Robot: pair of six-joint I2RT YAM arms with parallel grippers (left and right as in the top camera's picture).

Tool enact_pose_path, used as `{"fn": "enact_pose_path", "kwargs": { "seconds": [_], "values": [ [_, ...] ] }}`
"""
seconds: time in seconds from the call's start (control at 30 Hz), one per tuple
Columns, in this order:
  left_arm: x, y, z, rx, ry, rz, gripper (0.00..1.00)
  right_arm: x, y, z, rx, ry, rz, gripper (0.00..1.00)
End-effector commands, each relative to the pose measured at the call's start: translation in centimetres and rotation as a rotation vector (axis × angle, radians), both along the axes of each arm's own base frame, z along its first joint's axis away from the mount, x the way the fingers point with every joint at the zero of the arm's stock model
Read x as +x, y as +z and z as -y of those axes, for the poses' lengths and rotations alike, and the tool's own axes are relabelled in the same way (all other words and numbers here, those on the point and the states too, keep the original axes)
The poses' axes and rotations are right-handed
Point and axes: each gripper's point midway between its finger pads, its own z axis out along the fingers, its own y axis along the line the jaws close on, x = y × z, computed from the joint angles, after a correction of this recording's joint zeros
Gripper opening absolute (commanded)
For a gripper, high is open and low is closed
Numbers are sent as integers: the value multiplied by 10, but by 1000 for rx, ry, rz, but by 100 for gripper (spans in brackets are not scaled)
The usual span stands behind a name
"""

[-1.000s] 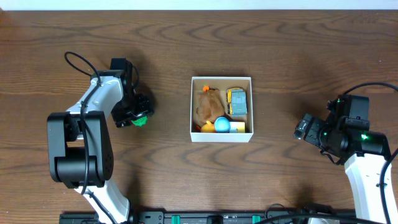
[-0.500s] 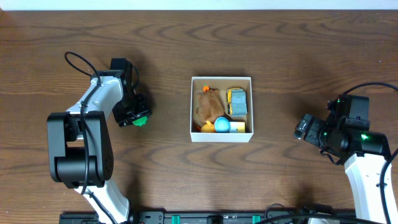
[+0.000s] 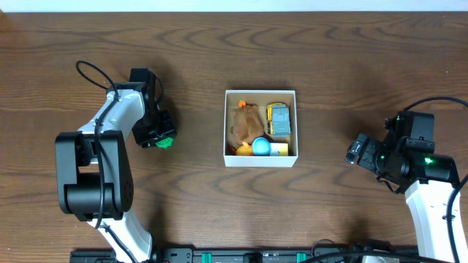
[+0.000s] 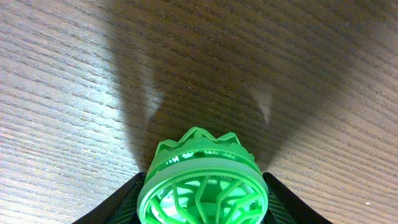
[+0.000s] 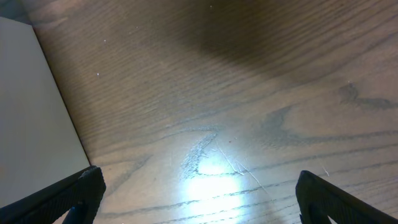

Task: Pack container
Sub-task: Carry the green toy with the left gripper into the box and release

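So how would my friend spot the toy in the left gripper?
Start at the white box in the middle, then look left to the left gripper. It holds a small bright-green plastic toy with a spiky crown rim, the only toy outside the box.

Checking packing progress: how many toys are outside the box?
1: a green toy in the left gripper, left of the box. Others may hide under the arms.

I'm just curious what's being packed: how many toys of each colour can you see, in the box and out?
Green toy, in the left gripper: 1
Brown toy, in the container: 1
Grey-and-yellow toy truck: 1
Blue round toy: 1
Yellow toy: 1
Yellow-and-white block: 1
Orange toy, partly hidden: 1
Total: at least 7 that show clearly.
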Motion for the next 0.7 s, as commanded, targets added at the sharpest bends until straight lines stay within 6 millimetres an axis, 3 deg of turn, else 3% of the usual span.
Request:
{"fn": "enact_pose_path", "kwargs": {
  "seconds": [0.0, 0.2, 0.37, 0.5, 0.67],
  "values": [
    [-5, -5, -2, 5, 3, -20, 41, -1, -2, -1, 0, 12, -8, 99],
    [7, 21, 0, 5, -3, 17, 25, 0, -2, -1, -1, 12, -4, 99],
    [24, 77, 20, 3, -83, 132, 21, 0, -2, -1, -1, 12, -3, 99],
    [27, 130, 60, -9, -233, 285, 20, 0, -2, -1, -1, 12, -3, 99],
    [3, 178, 138, -48, -551, 458, 20, 2, -1, 0, -2, 12, 3, 99]
  ]
}}
